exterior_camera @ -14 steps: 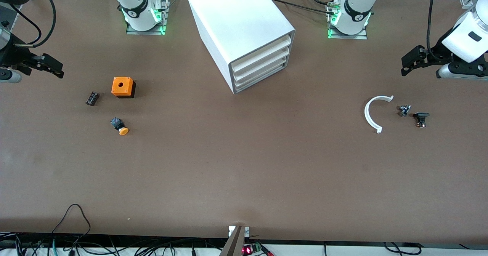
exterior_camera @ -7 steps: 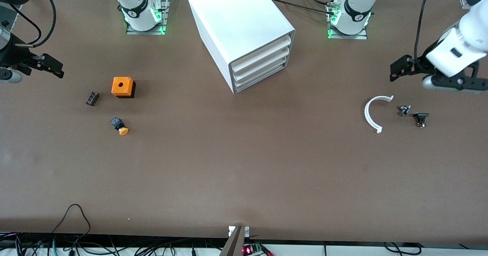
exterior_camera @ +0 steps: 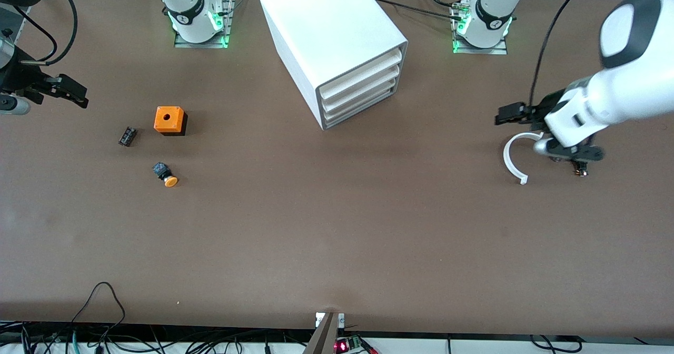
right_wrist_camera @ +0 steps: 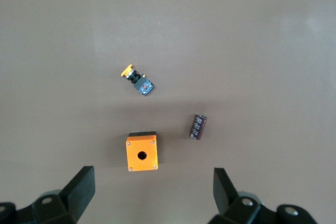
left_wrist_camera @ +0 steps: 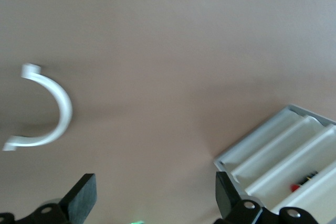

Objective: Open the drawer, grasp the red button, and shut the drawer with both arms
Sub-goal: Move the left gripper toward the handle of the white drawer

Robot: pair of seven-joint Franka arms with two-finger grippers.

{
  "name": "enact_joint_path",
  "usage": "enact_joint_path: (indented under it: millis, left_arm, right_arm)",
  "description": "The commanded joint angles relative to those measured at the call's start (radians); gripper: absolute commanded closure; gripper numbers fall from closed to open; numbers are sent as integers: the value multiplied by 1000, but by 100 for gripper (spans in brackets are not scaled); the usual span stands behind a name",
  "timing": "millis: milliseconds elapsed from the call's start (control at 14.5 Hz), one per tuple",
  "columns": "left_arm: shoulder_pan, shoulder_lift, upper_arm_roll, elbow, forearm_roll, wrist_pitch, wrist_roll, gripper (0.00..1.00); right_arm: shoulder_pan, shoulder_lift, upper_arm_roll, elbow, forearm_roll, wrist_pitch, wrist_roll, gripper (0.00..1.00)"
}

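The left hand point(exterior_camera: 506, 116) hangs open over the brown counter point(exterior_camera: 337, 227) at middle right. The right hand point(exterior_camera: 73, 91) waits open at the left edge. The drawer point(exterior_camera: 363, 110) sits shut, upper middle. A red dot shows inside one drawer; which one is unclear.

I see only a red speck of the button point(left_wrist_camera: 297, 187) inside the drawer point(left_wrist_camera: 307, 184); the left arm point(exterior_camera: 605, 106) hides two small parts.

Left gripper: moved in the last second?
Yes. The left gripper has swung in from the table's edge toward the cabinet, and now hangs over the white curved piece, fingers open. The right gripper waits.
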Motion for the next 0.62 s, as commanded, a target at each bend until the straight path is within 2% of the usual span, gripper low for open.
enact_joint_path:
  millis: [0,276,553]
  left_arm:
    - [-14,134,-12,-16,-124,1,85,0]
    - [-39,231,-15,-109,-367,21,161,0]
    - [-77,284,-17,-252,-540,35,421,0]
  right_arm:
    - [-2,-19,-2,-18,17,0,-17,0]
    - [-2,-17,-4,-18,17,0,-16,0]
    - [-2,-16,-8,-18,17,-6,-17,0]
